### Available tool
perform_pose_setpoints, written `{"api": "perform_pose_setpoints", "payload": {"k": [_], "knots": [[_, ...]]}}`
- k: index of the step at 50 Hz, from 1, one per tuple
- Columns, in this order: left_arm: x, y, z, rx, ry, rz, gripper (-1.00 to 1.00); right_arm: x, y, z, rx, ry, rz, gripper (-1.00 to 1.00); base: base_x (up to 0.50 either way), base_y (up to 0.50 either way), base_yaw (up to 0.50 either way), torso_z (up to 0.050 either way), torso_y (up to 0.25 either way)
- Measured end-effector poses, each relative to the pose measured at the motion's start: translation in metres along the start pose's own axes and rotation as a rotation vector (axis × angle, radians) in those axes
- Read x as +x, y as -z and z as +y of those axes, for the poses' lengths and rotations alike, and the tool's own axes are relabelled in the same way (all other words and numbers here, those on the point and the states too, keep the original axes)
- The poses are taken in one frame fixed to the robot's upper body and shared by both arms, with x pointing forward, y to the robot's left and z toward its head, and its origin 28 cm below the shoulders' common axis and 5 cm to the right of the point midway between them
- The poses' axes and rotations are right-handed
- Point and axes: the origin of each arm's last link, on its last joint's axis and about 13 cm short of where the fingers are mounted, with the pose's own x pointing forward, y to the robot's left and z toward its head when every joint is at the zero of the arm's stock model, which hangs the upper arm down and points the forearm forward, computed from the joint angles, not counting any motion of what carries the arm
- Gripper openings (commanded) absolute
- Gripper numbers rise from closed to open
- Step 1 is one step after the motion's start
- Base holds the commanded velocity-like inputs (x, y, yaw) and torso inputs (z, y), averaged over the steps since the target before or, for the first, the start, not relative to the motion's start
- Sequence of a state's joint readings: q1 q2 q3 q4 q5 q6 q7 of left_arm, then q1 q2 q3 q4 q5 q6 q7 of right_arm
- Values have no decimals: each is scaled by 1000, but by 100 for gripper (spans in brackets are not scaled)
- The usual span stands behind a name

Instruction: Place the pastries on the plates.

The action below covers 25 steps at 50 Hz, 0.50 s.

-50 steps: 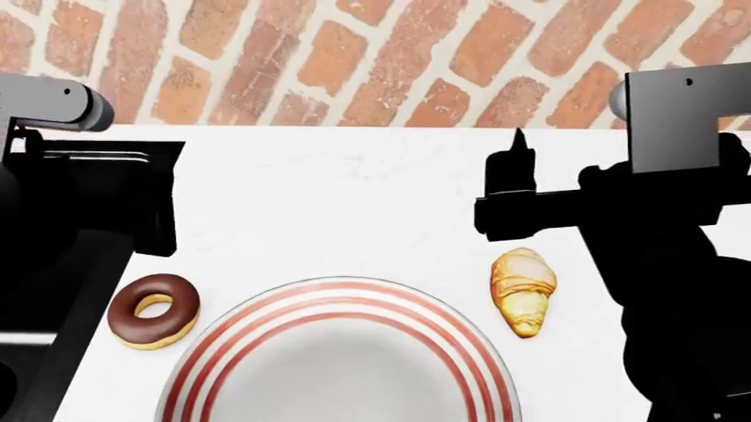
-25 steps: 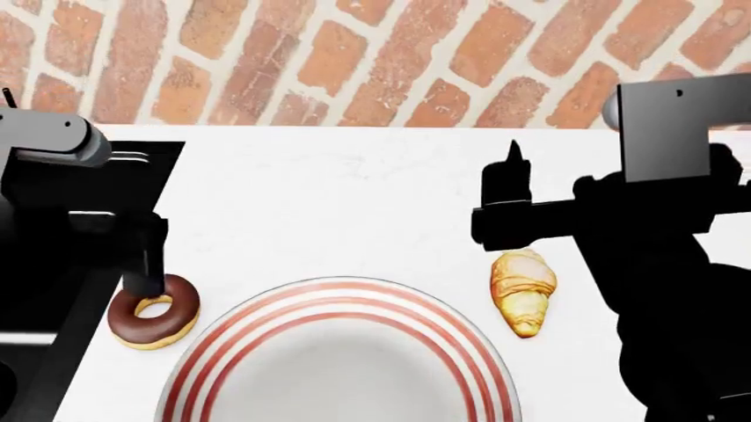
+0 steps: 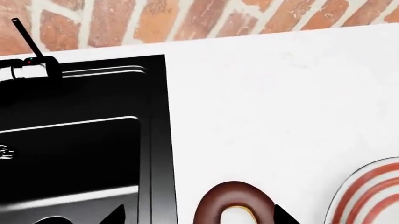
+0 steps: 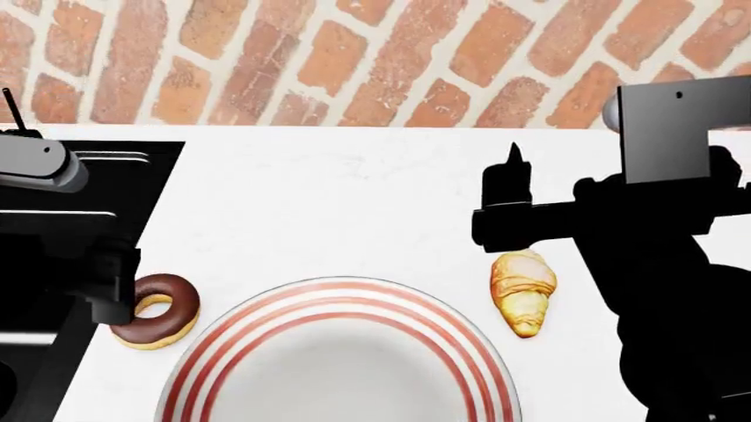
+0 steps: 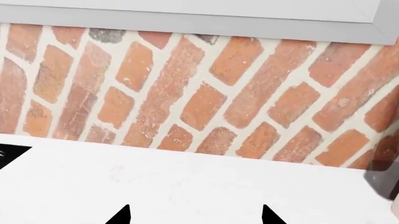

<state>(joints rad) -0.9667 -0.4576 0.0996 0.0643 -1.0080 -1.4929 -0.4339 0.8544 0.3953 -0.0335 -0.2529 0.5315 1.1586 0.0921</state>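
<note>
The left gripper (image 4: 118, 294) is now sitting lower and further left than half a second ago, its open fingers straddling the doughnut (image 4: 162, 309) on the counter (image 4: 340, 202) beside the plate (image 4: 340, 356). The croissant (image 4: 523, 290) is lying right of the plate, under the unmoved, open right gripper (image 4: 507, 202). No writing is showing.

The left gripper (image 4: 118, 294) hangs low over the white bench (image 4: 340, 202), its dark jaws still above the chocolate doughnut (image 4: 158, 309), not touching it. Just right of the doughnut lies the grey plate with red rings (image 4: 340, 352). The right gripper (image 4: 511, 198) hovers with its jaws above the far end of the croissant (image 4: 523, 290), which lies just beside the plate's rim, apart from it.
</note>
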Motion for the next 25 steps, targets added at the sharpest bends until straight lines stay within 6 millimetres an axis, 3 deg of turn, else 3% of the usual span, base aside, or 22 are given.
{"api": "perform_pose_setpoints", "payload": {"k": [25], "knots": [[10, 3, 4, 65, 16, 76, 100, -2, 1, -2, 2, 2, 8, 100, 0, 0, 0, 0, 0]]}}
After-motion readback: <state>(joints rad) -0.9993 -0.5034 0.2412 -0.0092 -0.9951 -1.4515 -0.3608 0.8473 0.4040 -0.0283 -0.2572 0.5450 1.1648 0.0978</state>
